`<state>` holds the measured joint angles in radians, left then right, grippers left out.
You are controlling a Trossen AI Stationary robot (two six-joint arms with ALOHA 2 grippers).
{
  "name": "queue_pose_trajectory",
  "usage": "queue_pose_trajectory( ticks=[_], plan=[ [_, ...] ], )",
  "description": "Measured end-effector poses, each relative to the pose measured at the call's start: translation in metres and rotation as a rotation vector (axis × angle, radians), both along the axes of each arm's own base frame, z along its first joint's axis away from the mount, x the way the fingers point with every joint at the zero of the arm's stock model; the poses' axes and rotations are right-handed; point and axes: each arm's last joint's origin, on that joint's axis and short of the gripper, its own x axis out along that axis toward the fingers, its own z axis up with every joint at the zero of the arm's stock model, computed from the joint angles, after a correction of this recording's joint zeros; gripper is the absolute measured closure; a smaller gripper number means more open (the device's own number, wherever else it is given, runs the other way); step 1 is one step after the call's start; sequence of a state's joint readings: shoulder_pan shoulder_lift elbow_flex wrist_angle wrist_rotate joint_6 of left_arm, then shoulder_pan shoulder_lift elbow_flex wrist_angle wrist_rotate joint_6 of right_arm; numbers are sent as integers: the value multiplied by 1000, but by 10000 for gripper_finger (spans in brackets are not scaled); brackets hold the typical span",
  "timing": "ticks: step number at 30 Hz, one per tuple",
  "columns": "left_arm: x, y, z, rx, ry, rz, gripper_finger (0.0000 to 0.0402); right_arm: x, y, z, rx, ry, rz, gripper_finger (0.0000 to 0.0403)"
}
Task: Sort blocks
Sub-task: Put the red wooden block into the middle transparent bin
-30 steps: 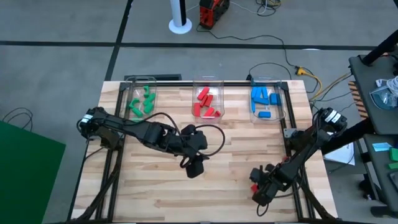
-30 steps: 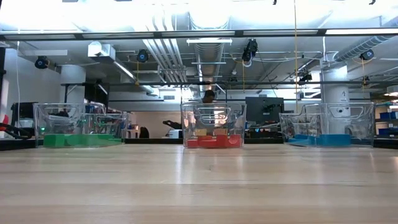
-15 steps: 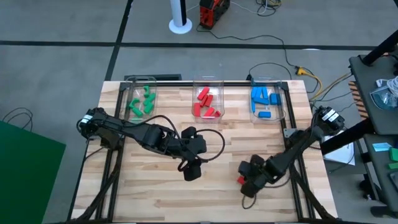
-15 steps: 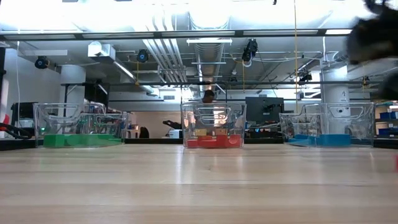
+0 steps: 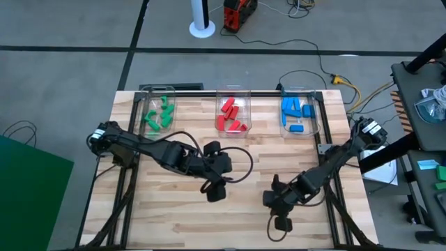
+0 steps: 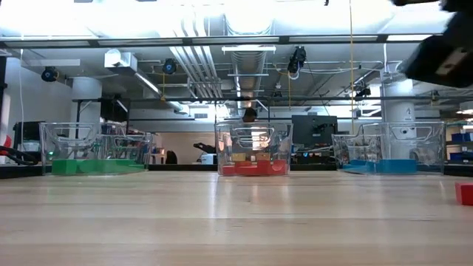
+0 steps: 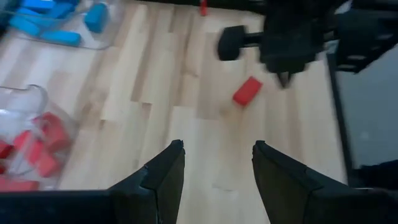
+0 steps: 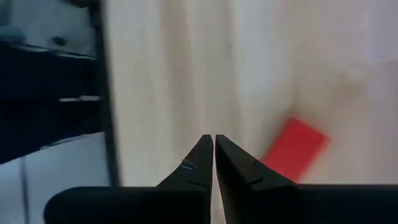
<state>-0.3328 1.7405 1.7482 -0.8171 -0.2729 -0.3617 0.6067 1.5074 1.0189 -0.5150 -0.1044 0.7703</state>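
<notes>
One red block (image 7: 247,91) lies flat on the table right of centre; it also shows at the right edge of the low view as the red block (image 6: 464,193). My right gripper (image 5: 276,202) hovers just above and beside it, fingers shut and pointing down with nothing between them; in its wrist view my right gripper (image 8: 213,140) stands next to the red block (image 8: 295,149). I cannot tell whether a finger touches it. My left gripper (image 5: 214,189) waits open at the table's middle, my left gripper (image 7: 217,152) facing the block. The other blocks lie in three clear bins.
Along the far edge stand three clear bins: one with green blocks (image 5: 159,113), one with red blocks (image 5: 232,115), one with blue blocks (image 5: 300,115). The metal table frame (image 5: 322,150) runs along the right edge. Bare wood lies between the two grippers.
My right gripper has gone from the near right corner toward the table's left edge, closer to my left gripper. The red block has come with it, now lying on the table at the right edge of the low view.
</notes>
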Motion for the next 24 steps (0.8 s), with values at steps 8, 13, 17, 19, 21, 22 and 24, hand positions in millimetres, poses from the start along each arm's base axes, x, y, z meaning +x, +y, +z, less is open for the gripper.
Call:
queue_pose_trajectory(
  ticks=[8,13,17,19,21,22,24],
  plan=[
    [6,0,-9,54,18,18,235,-13,-1,-34,-35,81,-12,394],
    [7,1,-11,60,25,31,235,-19,-3,-52,-59,145,-7,394],
    [6,1,-11,63,26,33,235,-25,-7,-55,-84,179,-8,394],
    [6,1,-12,65,34,32,235,-28,-11,-55,-130,209,-8,394],
    [4,0,-13,68,48,32,235,-31,-15,-55,-161,228,4,394],
    [4,0,-13,69,54,32,235,-31,-17,-54,-175,227,14,394],
    [3,-1,-13,69,57,30,235,-30,-21,-53,-189,221,25,394]
  ],
)
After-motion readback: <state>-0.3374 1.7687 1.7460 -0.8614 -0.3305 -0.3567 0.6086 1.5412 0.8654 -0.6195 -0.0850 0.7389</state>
